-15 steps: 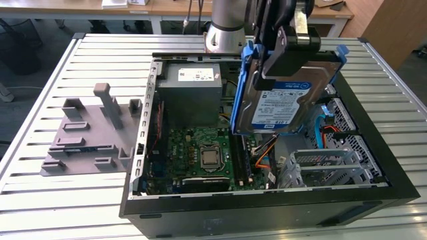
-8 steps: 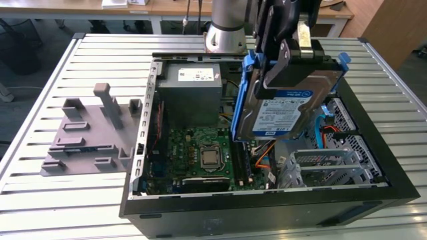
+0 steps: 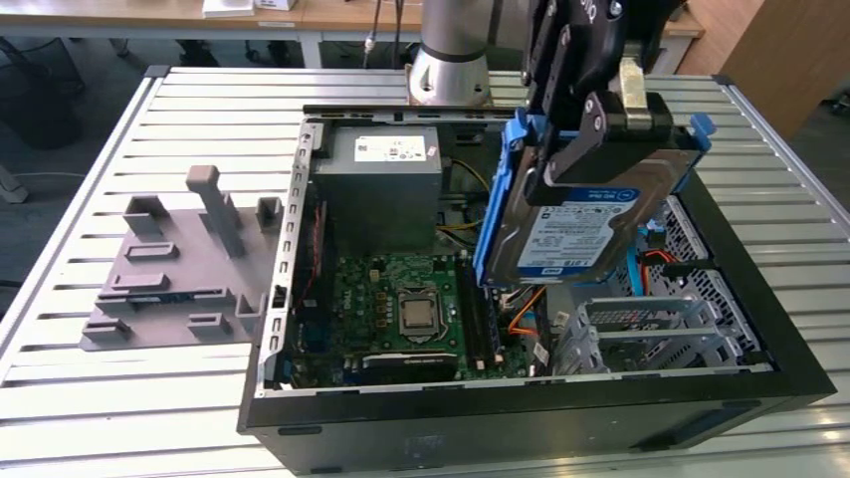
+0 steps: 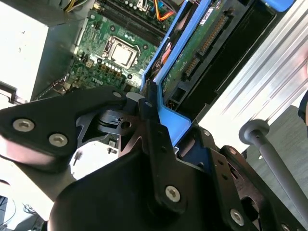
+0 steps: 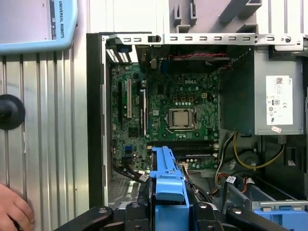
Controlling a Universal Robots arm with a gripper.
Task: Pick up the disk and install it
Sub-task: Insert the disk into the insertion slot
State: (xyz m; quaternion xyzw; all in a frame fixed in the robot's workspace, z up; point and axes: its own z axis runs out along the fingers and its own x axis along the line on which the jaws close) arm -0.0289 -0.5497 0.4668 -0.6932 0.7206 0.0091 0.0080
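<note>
Hanging over the open computer case (image 3: 505, 413), the hand (image 3: 604, 149) clamps the disk (image 3: 580, 239); a motherboard (image 3: 398, 299) lies inside.

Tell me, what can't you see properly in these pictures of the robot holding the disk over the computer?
1. Exterior view: the disk, held in the pincer, hides the part of the computer case right behind it.
2. First wrist view: the picture's edge cuts off the disk past its blue bracket.
3. First wrist view: the corner cuts off a hand; what it is doing is unclear.
</note>
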